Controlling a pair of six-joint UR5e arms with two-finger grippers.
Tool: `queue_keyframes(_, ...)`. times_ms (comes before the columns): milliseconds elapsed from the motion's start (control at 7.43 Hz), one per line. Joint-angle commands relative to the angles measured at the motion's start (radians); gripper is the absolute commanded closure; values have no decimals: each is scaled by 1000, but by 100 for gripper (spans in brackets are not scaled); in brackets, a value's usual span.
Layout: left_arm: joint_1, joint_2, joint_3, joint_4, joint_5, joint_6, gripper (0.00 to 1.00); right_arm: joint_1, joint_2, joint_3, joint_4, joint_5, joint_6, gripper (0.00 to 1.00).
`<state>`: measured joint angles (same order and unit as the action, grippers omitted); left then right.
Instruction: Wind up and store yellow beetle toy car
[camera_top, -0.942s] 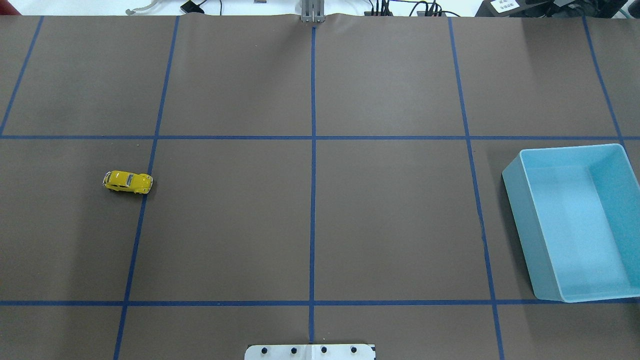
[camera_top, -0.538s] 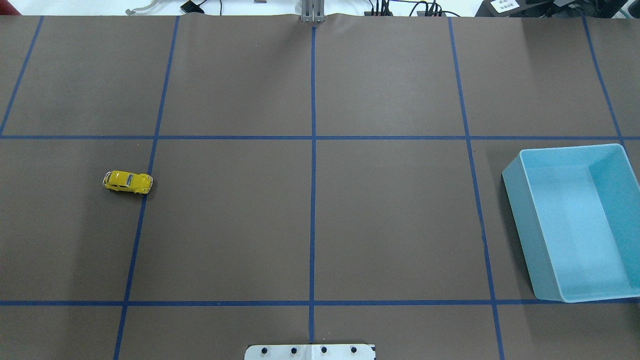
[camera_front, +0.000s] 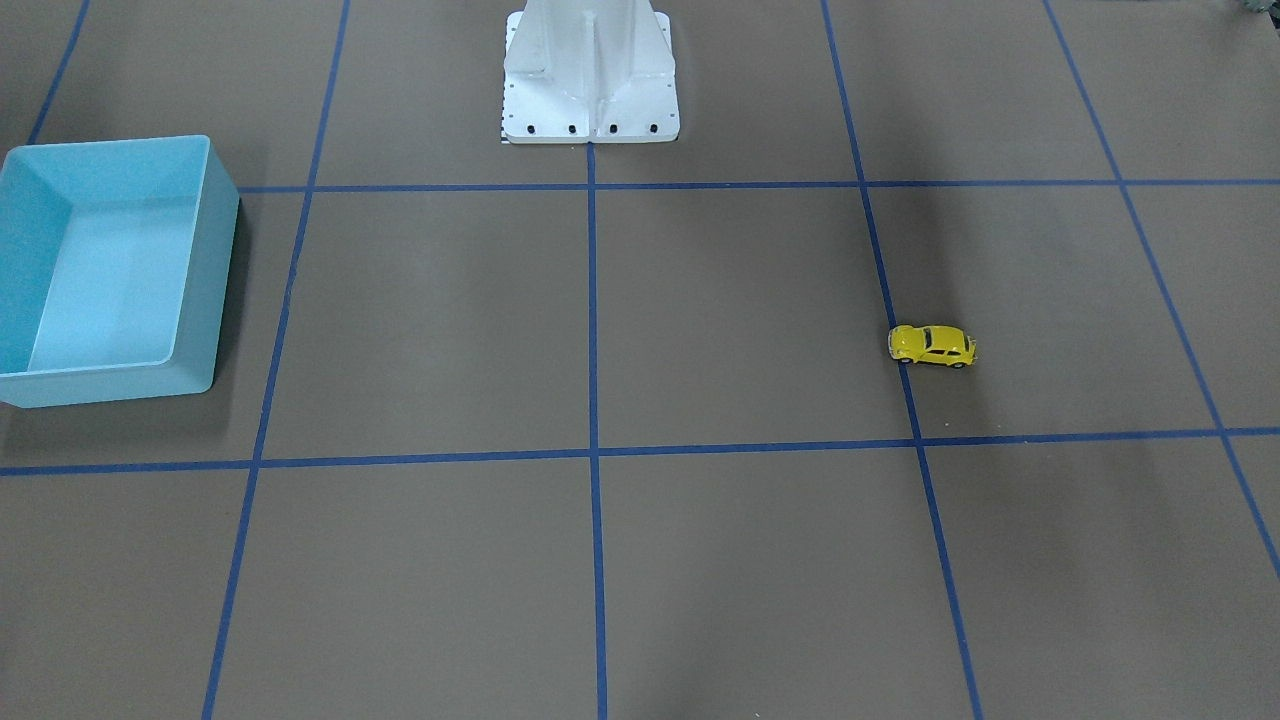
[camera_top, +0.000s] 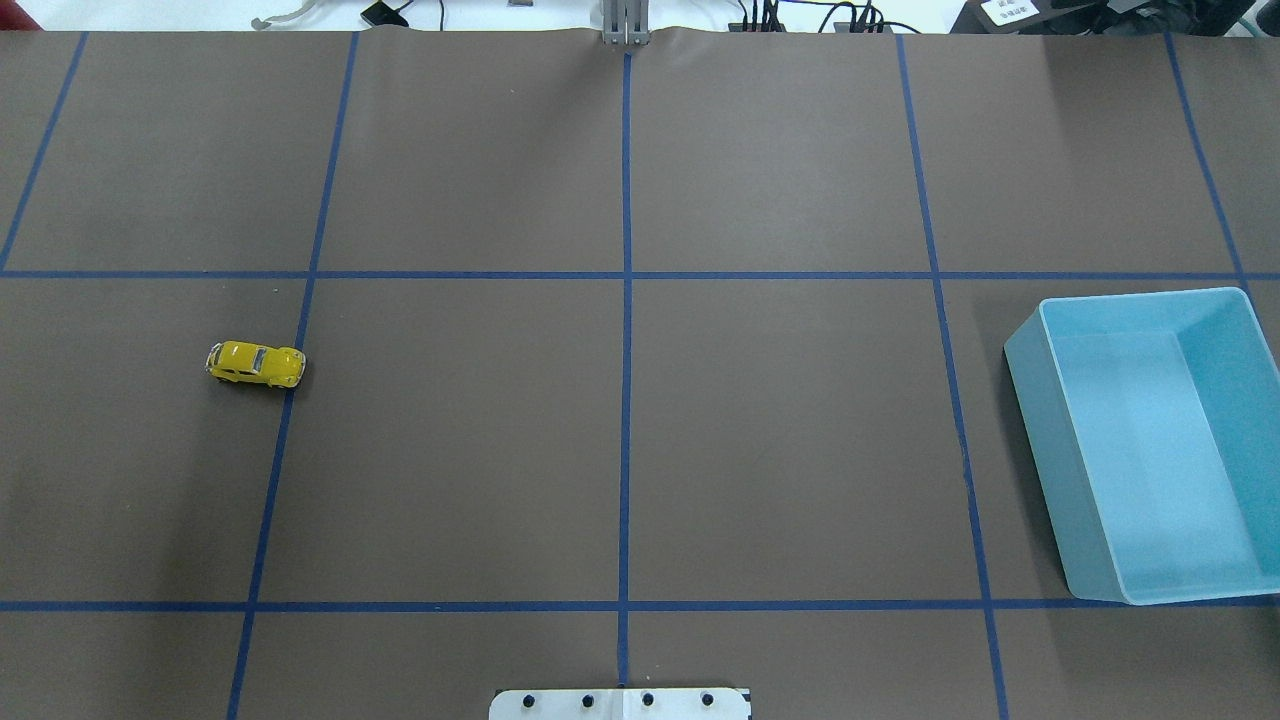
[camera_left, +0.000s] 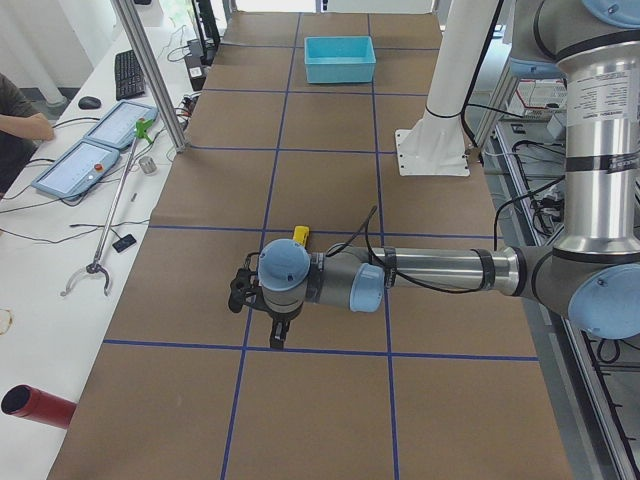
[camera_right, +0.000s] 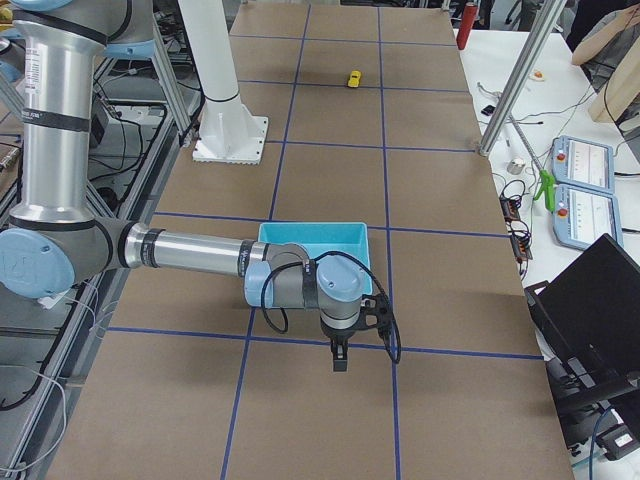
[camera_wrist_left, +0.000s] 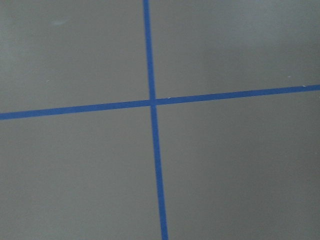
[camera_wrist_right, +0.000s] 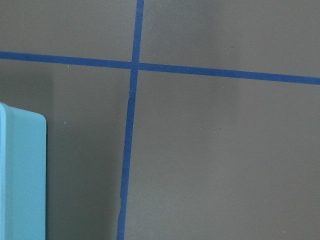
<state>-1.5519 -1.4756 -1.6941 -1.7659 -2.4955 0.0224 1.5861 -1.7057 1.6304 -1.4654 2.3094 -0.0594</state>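
Yellow beetle toy car (camera_top: 255, 364) stood on its wheels at the table's 9 o'clock, and the light blue bin (camera_top: 1035, 450) at 3 o'clock. You could not tell how far open the left gripper (camera_left: 277, 338) or right gripper (camera_right: 340, 360) was; neither touched the car. An off-centre pinch would probably have rolled it away.

Robotics lab: brown table (camera_top: 450, 450) with blue tape grid (camera_top: 626, 400), teach pendants (camera_left: 120, 125), keyboard (camera_left: 130, 72) and cables (camera_top: 765, 15) alongside.

Brown tabletop (camera_top: 450, 450), blue tape grid (camera_top: 626, 400)
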Motion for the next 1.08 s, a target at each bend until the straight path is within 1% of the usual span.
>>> queue_keyframes(0,163,9,-91,-177,-20,2,1,0,0,-7,0,-2,0,0)
queue_keyframes(135,250,8,-104,-254,-20,2,1,0,-2,-10,0,-4,0,0)
queue_keyframes(404,344,6,-128,-270,-19,4,1,0,0,-30,0,-5,0,0)
queue_keyframes(673,413,-5,-133,-273,-10,68,1,0,-3,-32,0,-5,-2,0)
queue_keyframes(807,500,-5,-140,-338,-6,102,1,0,-3,-32,0,-5,-2,0)
queue_keyframes(942,603,-8,-145,-412,32,109,1,0,-6,-32,0,-7,-2,0)
